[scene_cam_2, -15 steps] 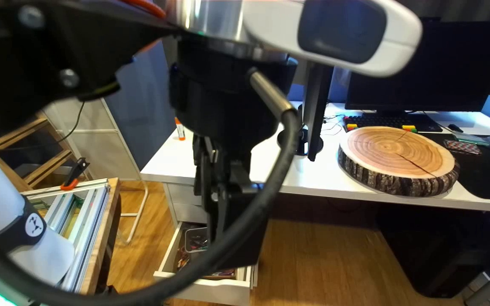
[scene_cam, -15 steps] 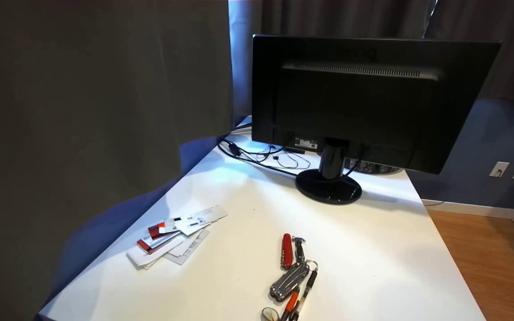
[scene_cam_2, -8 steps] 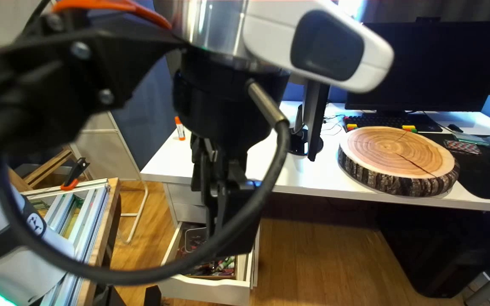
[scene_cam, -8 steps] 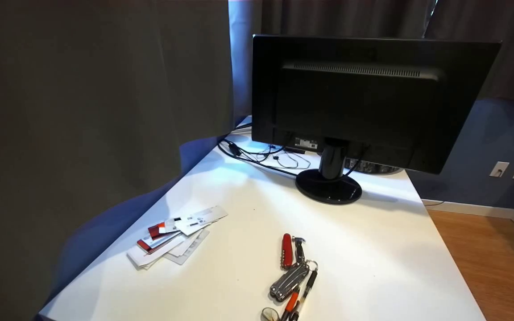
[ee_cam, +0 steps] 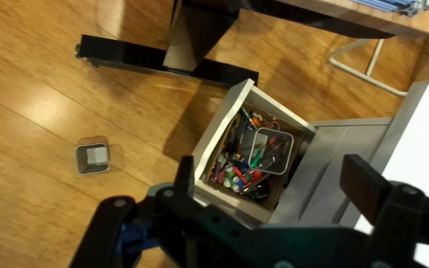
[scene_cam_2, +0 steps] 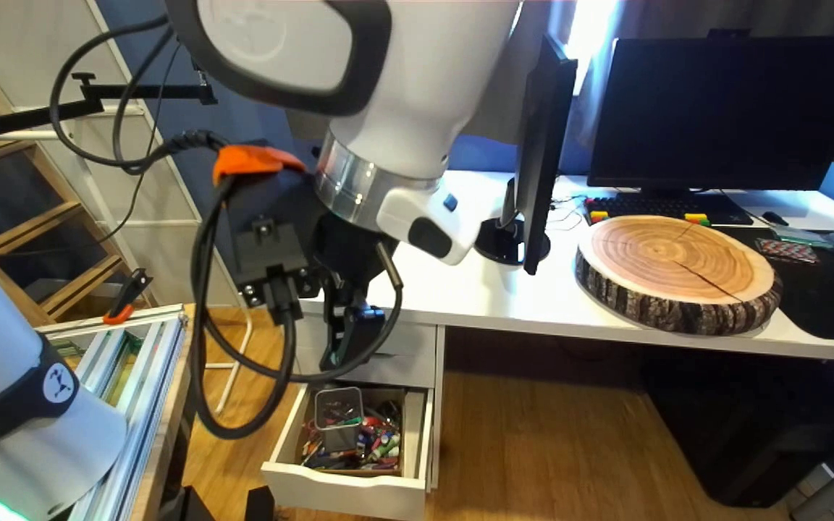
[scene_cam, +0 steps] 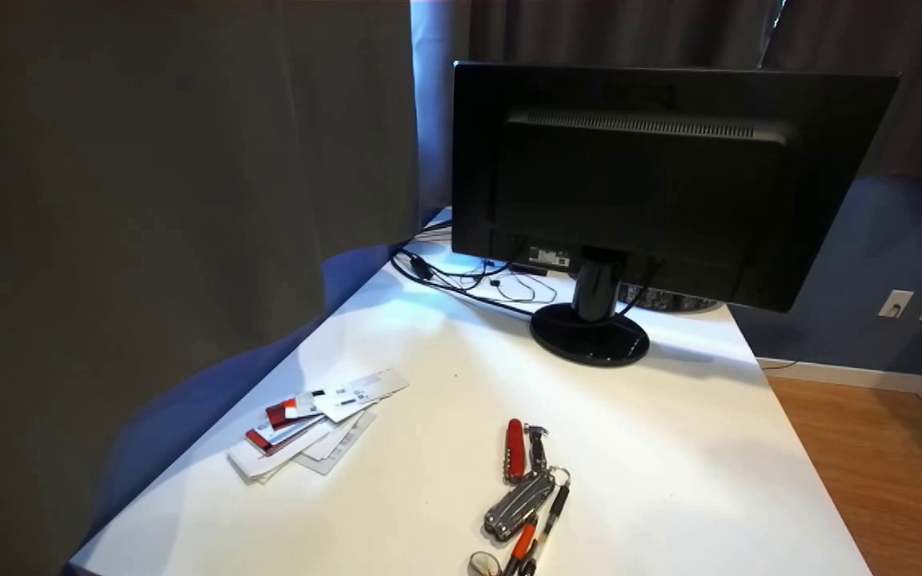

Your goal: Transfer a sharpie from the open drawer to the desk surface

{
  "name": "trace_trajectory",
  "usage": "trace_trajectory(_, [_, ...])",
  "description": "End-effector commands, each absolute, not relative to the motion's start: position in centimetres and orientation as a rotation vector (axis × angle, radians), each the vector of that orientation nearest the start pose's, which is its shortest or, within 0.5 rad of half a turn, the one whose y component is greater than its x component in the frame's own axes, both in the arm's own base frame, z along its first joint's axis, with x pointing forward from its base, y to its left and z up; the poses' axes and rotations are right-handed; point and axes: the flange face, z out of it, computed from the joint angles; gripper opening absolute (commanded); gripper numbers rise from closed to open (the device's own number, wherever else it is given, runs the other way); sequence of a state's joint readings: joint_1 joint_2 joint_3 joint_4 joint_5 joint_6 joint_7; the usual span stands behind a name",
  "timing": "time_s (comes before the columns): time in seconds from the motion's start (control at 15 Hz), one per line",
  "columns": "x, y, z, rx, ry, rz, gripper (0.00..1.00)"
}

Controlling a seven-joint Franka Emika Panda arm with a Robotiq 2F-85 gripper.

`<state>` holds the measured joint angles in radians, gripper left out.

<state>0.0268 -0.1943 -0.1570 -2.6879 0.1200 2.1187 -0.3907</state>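
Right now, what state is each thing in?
Gripper: open, holding nothing
Lower drawer: open, holding mixed stationery
Upper drawers: shut
Sharpie: not clearly identifiable
Red pocket knife: folded
Silver multi-tool: folded
Front-facing monitor: screen dark
Wood slice: lying flat

White desk surface with papers, a red pocketknife and a wood slice
In an exterior view the papers overlap near an edge, well apart from the pocketknife and a grey multitool; farther back stands a round black monitor base, cables beside it; in an exterior view the wood slice lies before a keyboard, alongside a black mat
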Motion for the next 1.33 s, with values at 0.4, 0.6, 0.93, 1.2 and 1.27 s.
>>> trace_trajectory(0.4, [35.5, 2.3, 18.9, -2.760, -0.230, 0.563, 1.00])
trace_trajectory(0.6, [35.4, 2.6, 18.2, -2.756, -0.236, 0.588, 1.00])
trace_trajectory(0.93, [35.6, 2.3, 18.5, -2.758, -0.227, 0.575, 1.00])
trace_trajectory(1.2, [35.8, 3.6, 15.8, -2.753, -0.103, 0.700, 1.00])
trace_trajectory(1.27, [35.6, 4.2, 15.0, -2.753, -0.092, 0.722, 1.00])
